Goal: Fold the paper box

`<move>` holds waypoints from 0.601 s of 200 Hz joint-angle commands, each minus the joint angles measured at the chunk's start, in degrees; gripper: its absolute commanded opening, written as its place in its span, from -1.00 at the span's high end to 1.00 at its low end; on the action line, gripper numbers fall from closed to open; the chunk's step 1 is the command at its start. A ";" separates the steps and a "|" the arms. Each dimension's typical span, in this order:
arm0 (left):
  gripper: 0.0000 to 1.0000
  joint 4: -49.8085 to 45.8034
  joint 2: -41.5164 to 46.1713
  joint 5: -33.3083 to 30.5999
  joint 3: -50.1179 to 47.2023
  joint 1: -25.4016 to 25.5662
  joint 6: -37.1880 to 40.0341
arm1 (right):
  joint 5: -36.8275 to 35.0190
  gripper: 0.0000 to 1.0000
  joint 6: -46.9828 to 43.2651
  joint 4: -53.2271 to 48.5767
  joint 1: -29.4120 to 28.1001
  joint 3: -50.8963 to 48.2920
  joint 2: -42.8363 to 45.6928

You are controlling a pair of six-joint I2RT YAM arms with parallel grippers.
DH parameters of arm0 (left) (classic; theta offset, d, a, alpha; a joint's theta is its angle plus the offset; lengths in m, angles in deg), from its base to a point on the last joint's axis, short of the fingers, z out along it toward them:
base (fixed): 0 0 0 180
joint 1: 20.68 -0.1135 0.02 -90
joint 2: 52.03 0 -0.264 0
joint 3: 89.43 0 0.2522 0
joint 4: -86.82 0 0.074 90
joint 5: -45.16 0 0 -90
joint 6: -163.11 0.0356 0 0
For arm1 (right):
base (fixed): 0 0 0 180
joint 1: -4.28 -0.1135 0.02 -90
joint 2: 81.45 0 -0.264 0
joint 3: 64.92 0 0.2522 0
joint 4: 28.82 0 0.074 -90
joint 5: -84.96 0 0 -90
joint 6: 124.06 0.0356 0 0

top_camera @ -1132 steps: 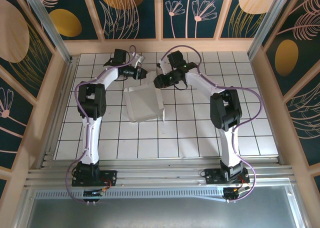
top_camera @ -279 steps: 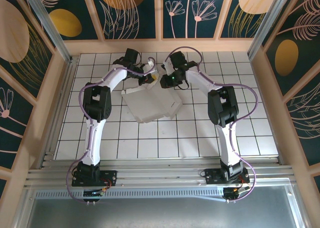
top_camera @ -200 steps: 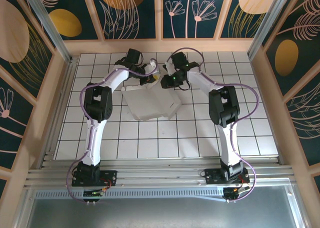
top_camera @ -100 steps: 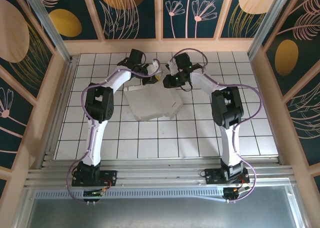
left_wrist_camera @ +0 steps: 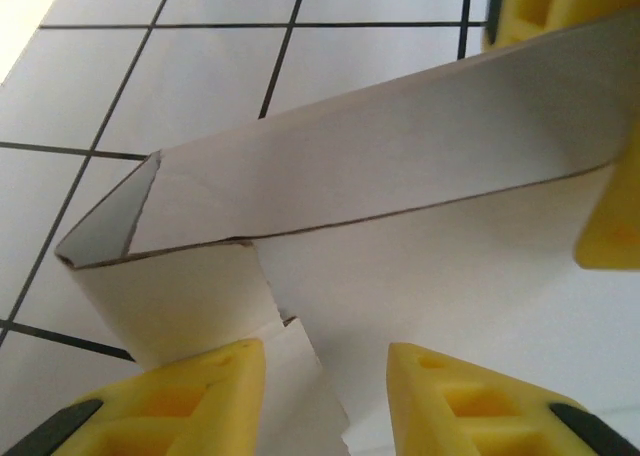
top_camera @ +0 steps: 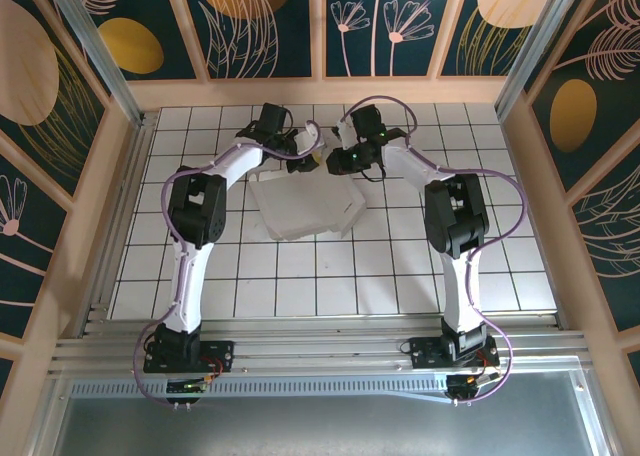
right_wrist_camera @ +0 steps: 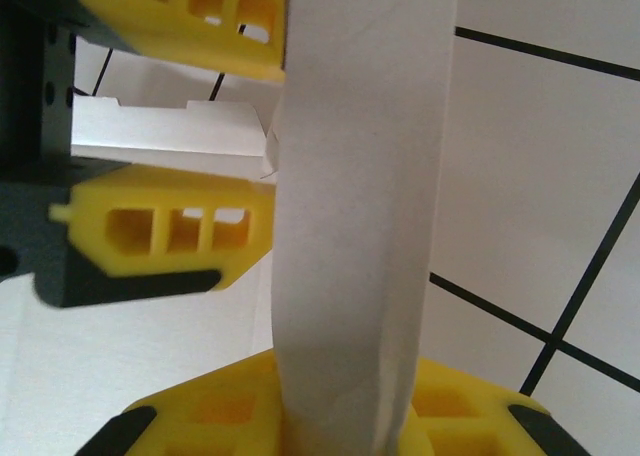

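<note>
The paper box (top_camera: 305, 204) is a white cardboard piece lying partly folded on the tiled floor, far of centre. Its long side flap (left_wrist_camera: 400, 156) stands raised, with a folded corner (left_wrist_camera: 110, 226) at the left. My left gripper (top_camera: 306, 160) is at the box's far edge. It is open: the yellow fingers (left_wrist_camera: 190, 396) stand apart over the white card, gripping nothing. My right gripper (top_camera: 336, 162) faces it from the right, shut on an upright strip of the box's flap (right_wrist_camera: 360, 176).
The white tiled floor (top_camera: 480, 246) is bounded by wooden walls (top_camera: 330, 91) at the back and sides. An aluminium rail (top_camera: 320, 351) runs along the near edge by the arm bases. Both arms reach in toward the back middle, their grippers almost touching.
My left gripper has opened and let go of the flap it was pinching. My right gripper has shifted slightly right with its flap. The box has settled a little flatter.
</note>
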State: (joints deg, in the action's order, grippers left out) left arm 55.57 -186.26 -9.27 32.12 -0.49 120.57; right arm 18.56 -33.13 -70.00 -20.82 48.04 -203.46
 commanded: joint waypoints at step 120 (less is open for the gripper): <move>0.24 15.86 18.31 9.83 -22.22 -8.19 -11.89 | 4.88 0.57 -3.75 -2.01 -1.49 0.10 4.00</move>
State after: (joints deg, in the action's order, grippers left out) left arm 65.60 -170.92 -5.73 11.29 -6.53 114.36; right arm 22.07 -35.69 -71.46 -21.85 48.04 -202.46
